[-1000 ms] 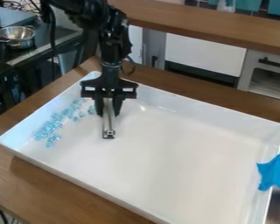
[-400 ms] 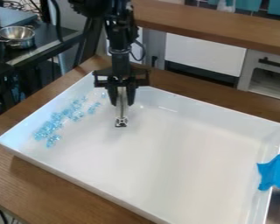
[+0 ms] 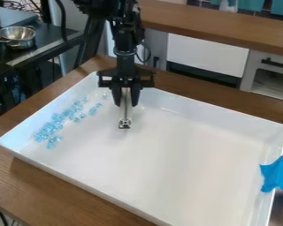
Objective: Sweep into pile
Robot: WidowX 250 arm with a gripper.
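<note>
My gripper [image 3: 126, 95] hangs over the back left part of the white tray [image 3: 135, 212], shut on a slim metallic tool [image 3: 125, 110] that points down, its squared end low over the tray floor. To the left of the tool, light blue pieces [image 3: 56, 122] lie scattered in a diagonal band along the tray's left side. A small cluster [image 3: 94, 109] sits at the band's upper right, a short distance from the tool.
Blue tape [image 3: 278, 174] covers part of the tray's right rim. The tray stands on a wooden table [image 3: 49, 183]. A metal colander [image 3: 17, 37] is on a dark surface at the upper left, and a wooden counter [image 3: 215, 28] runs behind.
The gripper and its tool have moved right and slightly back, away from the blue pieces. The pieces near the tray's back left corner are more exposed.
</note>
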